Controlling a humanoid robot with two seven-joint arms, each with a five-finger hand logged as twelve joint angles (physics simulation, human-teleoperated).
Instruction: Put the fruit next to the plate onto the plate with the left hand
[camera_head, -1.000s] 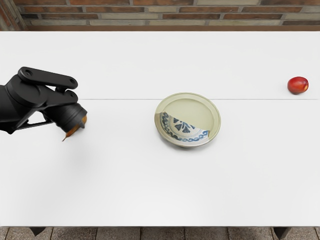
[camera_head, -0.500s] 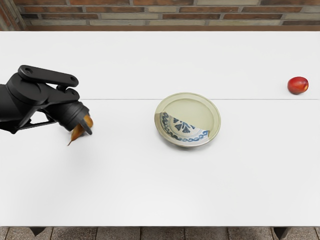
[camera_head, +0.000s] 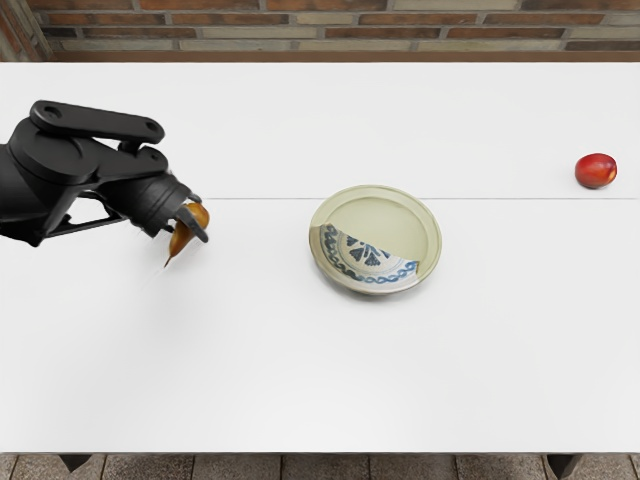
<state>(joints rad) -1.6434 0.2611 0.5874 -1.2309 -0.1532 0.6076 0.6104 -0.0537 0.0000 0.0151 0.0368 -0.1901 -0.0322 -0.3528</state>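
Black left hand (camera_head: 158, 203) has its fingers (camera_head: 196, 229) curled on the small orange-brown fruit (camera_head: 180, 243). Grip looks shallow, so it might slip out short of the green patterned ceramic plate (camera_head: 431, 235).

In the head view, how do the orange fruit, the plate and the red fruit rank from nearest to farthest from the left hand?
1. orange fruit, held in the left hand, on the left.
2. plate, in the middle of the table.
3. red fruit, at the far right.
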